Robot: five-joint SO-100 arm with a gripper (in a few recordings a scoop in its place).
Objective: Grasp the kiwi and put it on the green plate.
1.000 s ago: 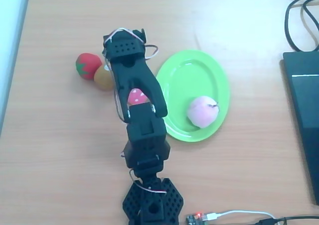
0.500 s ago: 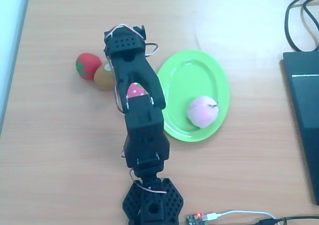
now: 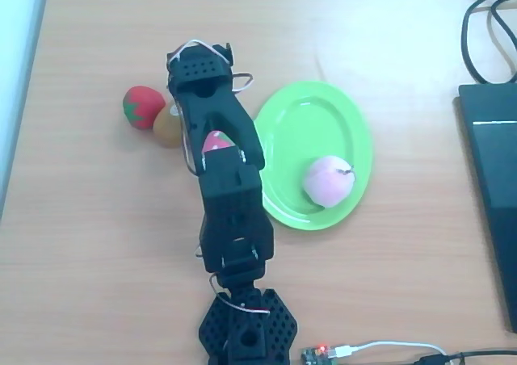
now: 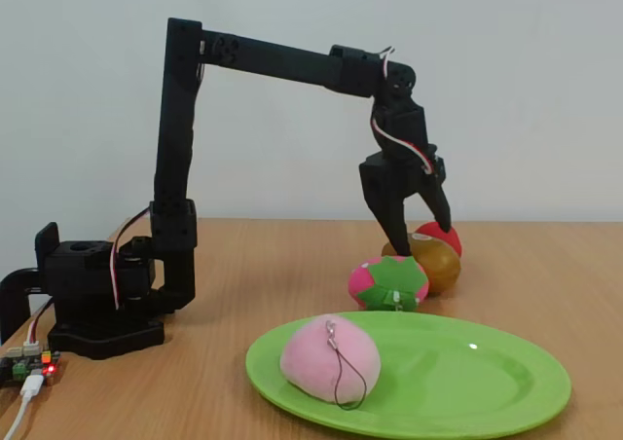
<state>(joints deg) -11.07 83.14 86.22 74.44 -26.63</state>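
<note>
One kiwi [image 4: 434,261] beneath jaws, seemingly parted, unclamped; green plate [image 4: 487,382] rim near, peach [image 4: 329,359] aboard.

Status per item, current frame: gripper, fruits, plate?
gripper: open, fingers pointing down over the kiwi, holding nothing
kiwi: on the table, ungrasped, beside the far strawberry
far strawberry: on the table, left of the kiwi in the overhead view
near strawberry: on the table, partly under the arm in the overhead view
peach: lying on the green plate
green plate: flat on the table, holds the peach
</note>
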